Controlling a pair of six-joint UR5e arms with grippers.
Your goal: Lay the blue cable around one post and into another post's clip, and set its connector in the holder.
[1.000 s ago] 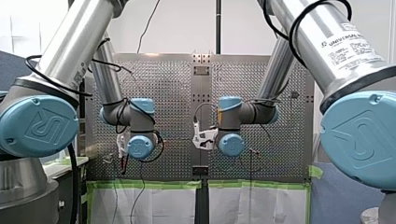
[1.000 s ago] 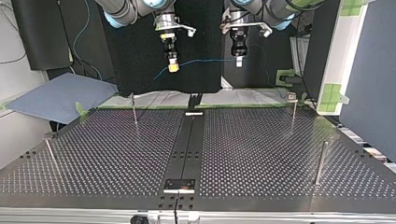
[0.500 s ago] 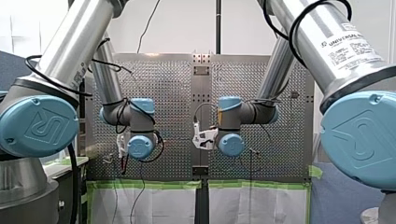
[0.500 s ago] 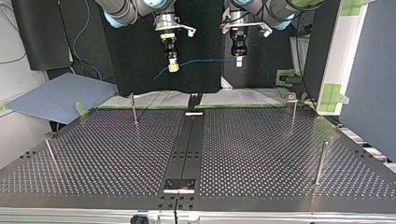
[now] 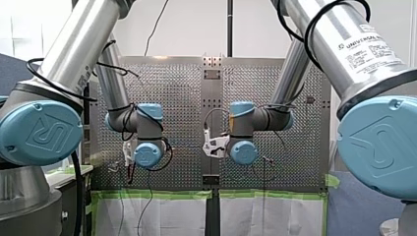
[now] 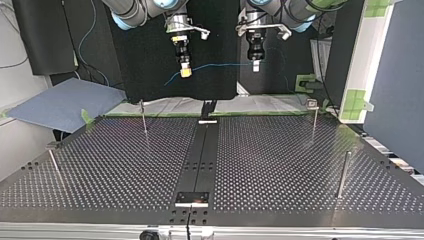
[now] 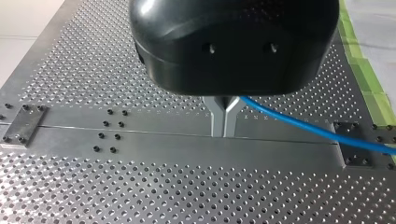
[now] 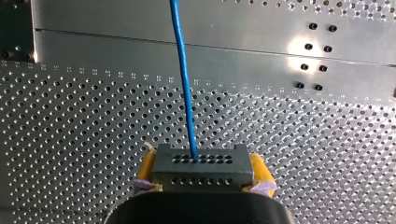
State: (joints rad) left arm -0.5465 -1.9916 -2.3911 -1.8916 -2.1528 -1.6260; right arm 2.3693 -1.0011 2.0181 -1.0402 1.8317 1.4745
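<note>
Two-arm hold high over tabletop (image 6: 280, 165): right pincer (image 6: 185, 73) clamped on connector (image 8: 199, 161), left pincer (image 7: 224, 132) pinching blue cable (image 6: 220, 64), strung 9-to-3 o'clock between them in top view; nearest post (image 6: 144, 117) at connector's 7 o'clock.

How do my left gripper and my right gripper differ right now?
My left gripper has slim metal fingers pinched on the thin blue cable itself; my right gripper has yellow-padded fingers clamped on the cable's dark connector block. In the top view, the left one hangs at the right and the right one at the left. Both are shut, above the perforated metal table.
</note>
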